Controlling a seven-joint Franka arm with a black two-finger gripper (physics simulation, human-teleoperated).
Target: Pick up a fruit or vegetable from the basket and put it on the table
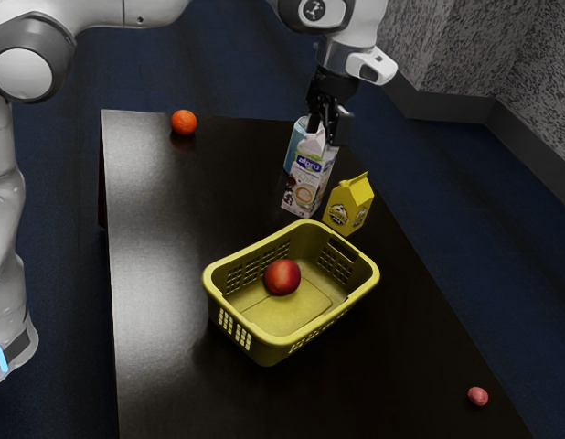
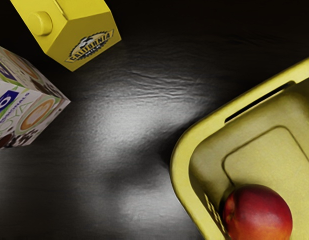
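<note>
Hovering gripper (image 1: pixel 325 135): I run it remotely, its jaws apart, at twelve o'clock from the yellow basket (image 1: pixel 290 342) in the exterior view.
Alpro carton (image 1: pixel 305 186): Upright at twelve o'clock, the pale blue carton (image 1: pixel 293 146) close behind it.
Yellow carton (image 1: pixel 349 206): Standing at one o'clock, just outside the rim.
Yellow basket: Upright on the dark table (image 1: pixel 164 274), the centre of my clock.
Red fruit (image 1: pixel 282 277): Resting inside, on the basket's floor.
Orange fruit (image 1: pixel 184 123): On the table at eleven o'clock, well apart.
Small pink item (image 1: pixel 478 396): At four o'clock, near the table's edge.
</note>
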